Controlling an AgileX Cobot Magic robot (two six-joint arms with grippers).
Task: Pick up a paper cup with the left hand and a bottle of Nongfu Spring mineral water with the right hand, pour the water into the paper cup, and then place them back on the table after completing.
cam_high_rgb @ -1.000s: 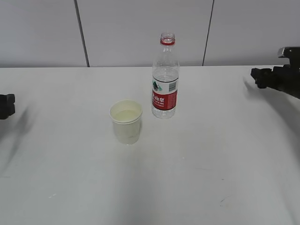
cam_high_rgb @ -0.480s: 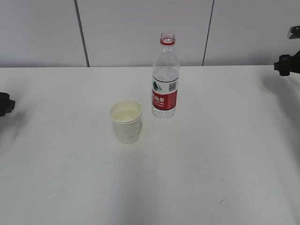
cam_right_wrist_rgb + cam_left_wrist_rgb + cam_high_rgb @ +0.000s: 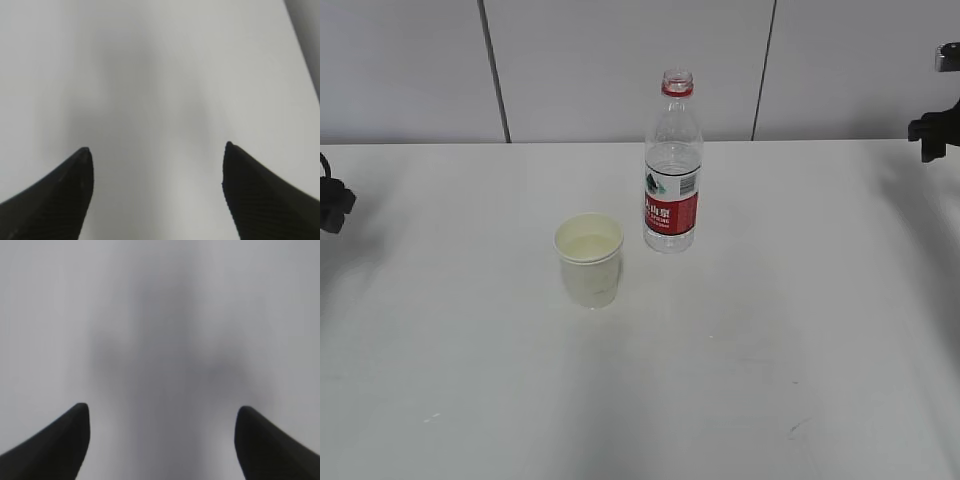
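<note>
The left hand (image 3: 332,205) showed only as a dark stub at the left edge of the exterior view, raised just above the table (image 3: 800,330) near its left side and well apart from both task things. In its wrist view the left gripper (image 3: 162,415) stood wide open — two black fingertips (image 3: 60,440) far apart with nothing but blurred pale surface between them. The right hand (image 3: 935,125) was likewise barely in frame, a black piece at the right edge near the table's far right corner, lifted clear of the tabletop. Its gripper (image 3: 157,152) was spread just as wide, the fingers (image 3: 260,195) empty over bare white table.

The paper cup (image 3: 589,260) stood upright around the middle of the table, left of centre, open mouth up; whether it held liquid could not be told. The Nongfu Spring bottle (image 3: 672,165) stood upright just beside it, behind and to the right, nearer the far edge, the two close but not touching. The bottle was uncapped, a red ring at its neck. Its label (image 3: 671,205) was red below with white Chinese characters — too small to read surely — and white above, bearing a dark emblem and a barcode. Clear water (image 3: 673,165) filled it to about shoulder level.
</note>
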